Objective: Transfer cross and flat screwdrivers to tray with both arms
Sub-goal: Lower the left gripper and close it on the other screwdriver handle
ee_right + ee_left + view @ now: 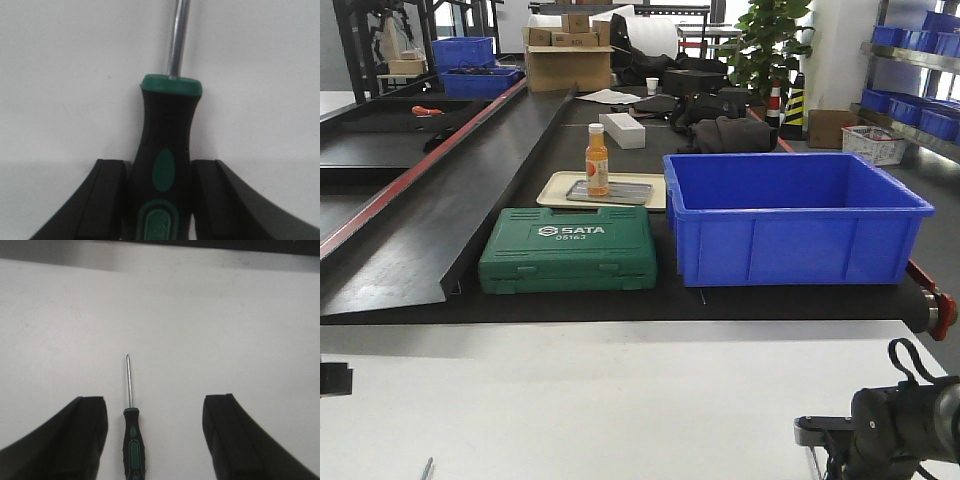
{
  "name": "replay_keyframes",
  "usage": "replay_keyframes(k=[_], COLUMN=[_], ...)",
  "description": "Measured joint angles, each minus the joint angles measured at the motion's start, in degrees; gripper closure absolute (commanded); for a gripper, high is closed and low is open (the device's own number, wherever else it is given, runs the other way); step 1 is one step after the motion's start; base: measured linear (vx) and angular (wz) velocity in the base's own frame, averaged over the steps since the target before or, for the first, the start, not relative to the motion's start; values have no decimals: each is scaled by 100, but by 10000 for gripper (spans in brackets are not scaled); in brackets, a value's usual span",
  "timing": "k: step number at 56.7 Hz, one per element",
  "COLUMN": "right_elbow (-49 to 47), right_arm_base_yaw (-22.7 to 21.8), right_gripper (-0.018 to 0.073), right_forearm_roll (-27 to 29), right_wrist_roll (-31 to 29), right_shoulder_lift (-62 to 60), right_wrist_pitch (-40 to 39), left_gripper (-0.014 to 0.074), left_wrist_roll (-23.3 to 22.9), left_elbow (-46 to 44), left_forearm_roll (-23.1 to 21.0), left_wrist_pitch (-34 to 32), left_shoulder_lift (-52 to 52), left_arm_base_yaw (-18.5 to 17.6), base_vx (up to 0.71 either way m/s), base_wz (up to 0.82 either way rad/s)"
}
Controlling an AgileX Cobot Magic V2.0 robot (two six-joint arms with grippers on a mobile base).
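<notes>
Plainly, the left pincer (155, 400) stands spread, a screwdriver (132, 440) lying between its jaws; the right pincer (159, 165) pinches the handle of a second screwdriver (165, 125). Only the front view shows the tray (630, 192).

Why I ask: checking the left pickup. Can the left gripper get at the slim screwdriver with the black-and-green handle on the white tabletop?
Probably yes: the left gripper is open, the slim black-and-green-handled screwdriver lies between its fingers, nearer one, and nothing else sits between them.

First screwdriver (131, 420), second screwdriver (167, 150): black-green handles, flat on white table (225, 340); grey tray (625, 192) atop cream tray (552, 190).
</notes>
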Motion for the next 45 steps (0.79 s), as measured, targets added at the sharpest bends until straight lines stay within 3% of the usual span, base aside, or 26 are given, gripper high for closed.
replay_keyframes(k=[16,45], right_elbow=[0,0], right_arm_base_yaw=[0,0], right_gripper=[570,570], right_forearm_roll=[0,0], right_wrist_roll=[0,0], right_shoulder_lift=[0,0], right_wrist_pitch=[0,0], left_gripper=[62,62], left_wrist_roll=[0,-18], left_elbow=[-351,-392], left_forearm_roll=[0,0], left_wrist_pitch=[808,496], left_shoulder_lift=[1815,3603], left_arm_base_yaw=[0,0], base_vx=[0,0], base_wz=[0,0])
